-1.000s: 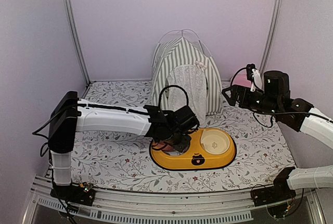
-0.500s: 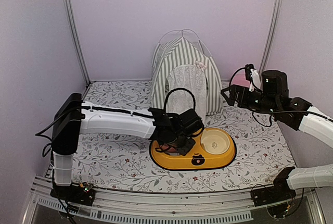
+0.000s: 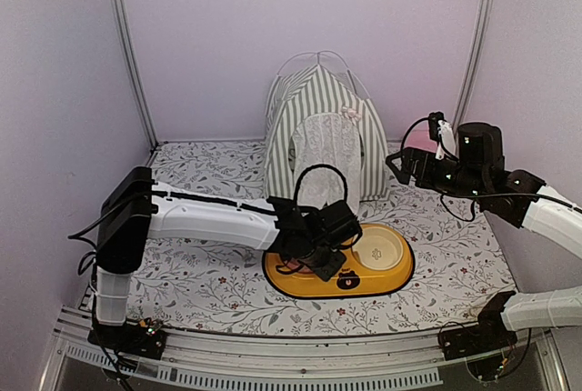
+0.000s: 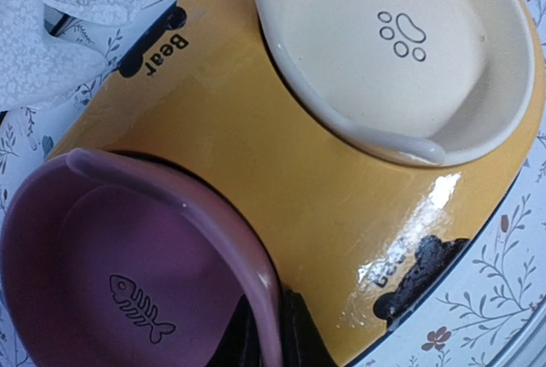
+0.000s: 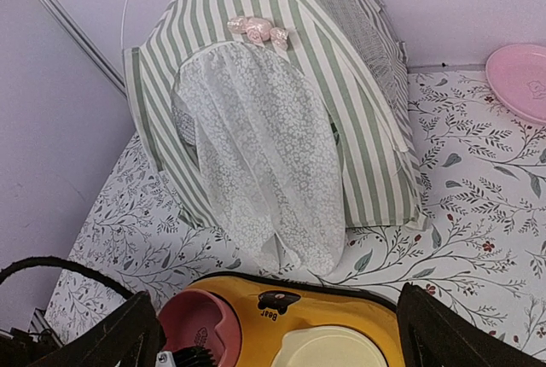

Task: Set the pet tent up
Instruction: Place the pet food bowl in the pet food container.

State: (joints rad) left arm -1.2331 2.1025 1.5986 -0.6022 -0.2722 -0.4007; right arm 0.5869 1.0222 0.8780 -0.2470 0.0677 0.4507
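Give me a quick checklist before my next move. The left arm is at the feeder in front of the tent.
1. Pet tent standing upright at the back: ok.
2. Lace flap clear of the yellow feeder: cannot tell. Its hem hangs right at the feeder's back edge.
3. Left pincer shut on the purple bowl rim: ok.
4. Purple bowl seated flat in the feeder: cannot tell.
5. Cream bowl seated in the feeder: ok.
6. Right pincer open and apart from the tent's right side: ok.
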